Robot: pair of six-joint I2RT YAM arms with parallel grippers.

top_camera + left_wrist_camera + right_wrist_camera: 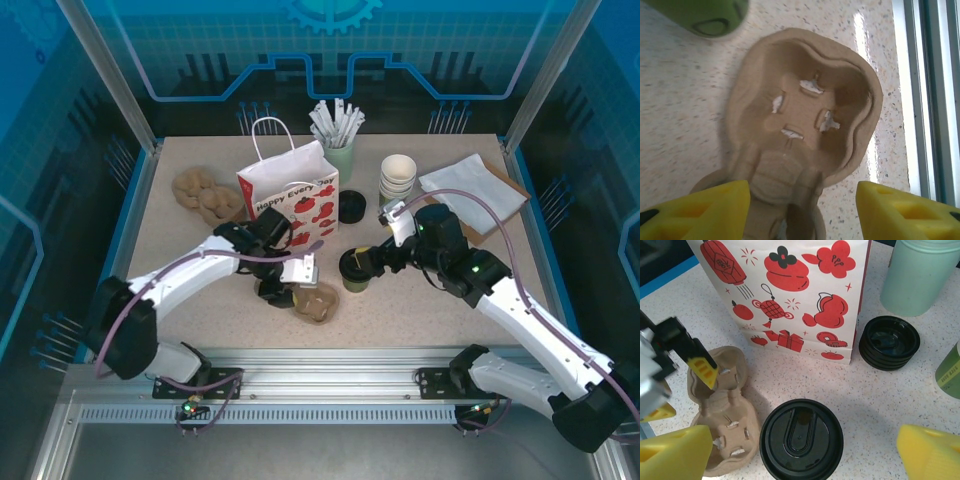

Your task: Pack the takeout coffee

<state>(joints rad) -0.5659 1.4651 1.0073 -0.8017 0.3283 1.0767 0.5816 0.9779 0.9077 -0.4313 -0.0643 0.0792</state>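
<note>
The takeout coffee (801, 439), an olive-green cup under a black lid, stands upright mid-table (353, 272). My right gripper (802, 456) is open, with one yellow finger on each side of the cup and a gap left on both sides (364, 258). A brown pulp cup carrier (805, 120) lies flat just left of the cup (320, 302). My left gripper (802, 212) is open over the carrier's near end, its fingers straddling the narrow part (288, 292). The cup's green base (710, 17) shows beyond the carrier.
A white paper bag with red prints (290, 188) stands open behind the carrier. Right of it are a stack of black lids (352, 208), stacked lidless cups (397, 178), a mint holder of stirrers (340, 150) and napkins (475, 185). More carriers (207, 195) lie at far left.
</note>
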